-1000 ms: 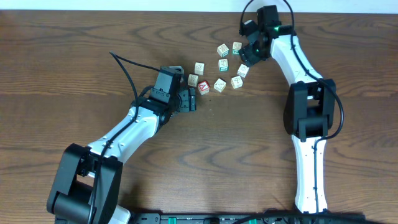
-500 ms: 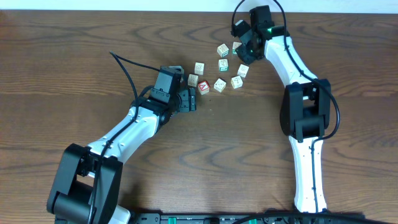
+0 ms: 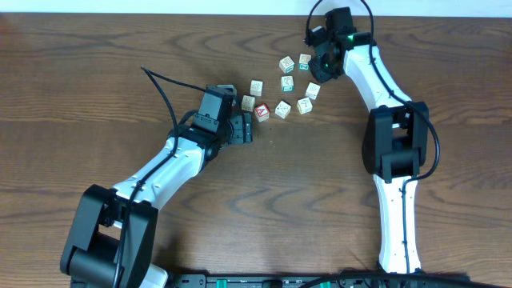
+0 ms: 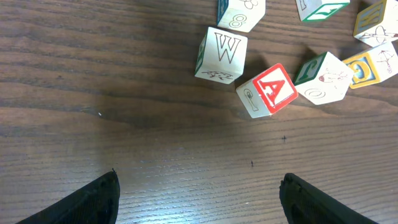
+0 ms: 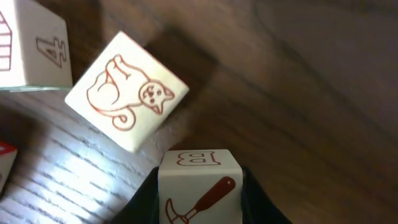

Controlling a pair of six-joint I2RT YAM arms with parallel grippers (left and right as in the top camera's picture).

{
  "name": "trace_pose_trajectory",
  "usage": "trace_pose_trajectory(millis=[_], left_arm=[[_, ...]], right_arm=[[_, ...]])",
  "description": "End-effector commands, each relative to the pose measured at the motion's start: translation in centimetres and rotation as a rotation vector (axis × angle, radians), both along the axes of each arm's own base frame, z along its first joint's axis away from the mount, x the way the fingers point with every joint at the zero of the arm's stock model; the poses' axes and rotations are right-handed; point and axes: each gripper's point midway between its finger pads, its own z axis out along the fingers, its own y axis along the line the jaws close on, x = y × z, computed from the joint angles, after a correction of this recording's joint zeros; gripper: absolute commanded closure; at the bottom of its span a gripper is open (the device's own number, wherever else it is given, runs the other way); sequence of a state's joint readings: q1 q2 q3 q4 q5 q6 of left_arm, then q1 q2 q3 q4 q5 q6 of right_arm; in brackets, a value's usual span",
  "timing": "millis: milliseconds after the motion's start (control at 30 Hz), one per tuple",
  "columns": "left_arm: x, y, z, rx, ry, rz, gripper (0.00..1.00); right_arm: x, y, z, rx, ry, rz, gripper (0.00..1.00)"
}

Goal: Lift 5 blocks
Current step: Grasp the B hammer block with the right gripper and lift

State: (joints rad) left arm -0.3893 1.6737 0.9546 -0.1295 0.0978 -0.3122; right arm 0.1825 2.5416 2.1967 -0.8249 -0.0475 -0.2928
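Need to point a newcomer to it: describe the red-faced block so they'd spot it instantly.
On the wooden table, find the scattered blocks just ahead of the left tool. The red-faced block is the one nearest that tool, beside the W block. Its red A face stands out; neighbours show cream faces.

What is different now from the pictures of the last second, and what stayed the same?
The right gripper drew slightly to the left, returned, and closed its jaws on the block with B and a hammer. The left gripper stayed open and in place. Nothing else moved, the red A cube included.
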Motion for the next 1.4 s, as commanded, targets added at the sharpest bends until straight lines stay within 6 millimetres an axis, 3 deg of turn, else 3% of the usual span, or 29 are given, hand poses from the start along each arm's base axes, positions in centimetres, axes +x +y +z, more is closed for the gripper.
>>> trace_pose_trajectory(millis=[0, 200, 333, 500, 767, 933, 1067, 1233, 1367], left_arm=[[0.9, -0.3, 1.1, 0.032, -0.048, -0.05, 0.17], [1.6, 0.3, 1.6, 0.103, -0.098, -0.087, 0.17], [2.9, 0.0, 3.2, 0.118, -0.147, -0.109, 0.17], [4.4, -0.8, 3.6, 0.115, -0.161, -0.121, 0.17], [4.7, -1.6, 0.0, 0.125, -0.094, -0.167, 0.18], [4.7, -1.6, -1.4, 0.166, -0.087, -0.218, 0.18], [5.3, -1.9, -1.2, 0.172, -0.122, -0.236, 0.18], [6.7, -2.4, -0.5, 0.157, -0.188, -0.232, 0.18], [7.4, -2.7, -1.1, 0.156, -0.193, -0.232, 0.18]], right_arm=[[0.7, -1.0, 6.6, 0.042, -0.092, -0.114, 0.98], [-3.0, -2.2, 12.9, 0.101, -0.045, -0.268, 0.99], [-6.7, -3.2, 14.1, 0.095, 0.066, -0.345, 0.99], [-11.1, -3.5, 12.6, 0.053, 0.246, -0.407, 0.99], [-16.5, -0.6, 10.2, -0.027, 0.44, -0.358, 0.99], [-18.7, 1.3, 8.6, -0.051, 0.483, -0.329, 0.99], [-20.8, 2.8, 7.3, -0.014, 0.498, -0.299, 0.99], [-24.0, 2.8, 5.2, 0.002, 0.502, -0.315, 0.99], [-26.1, 2.5, 3.9, 0.005, 0.52, -0.315, 0.99]])
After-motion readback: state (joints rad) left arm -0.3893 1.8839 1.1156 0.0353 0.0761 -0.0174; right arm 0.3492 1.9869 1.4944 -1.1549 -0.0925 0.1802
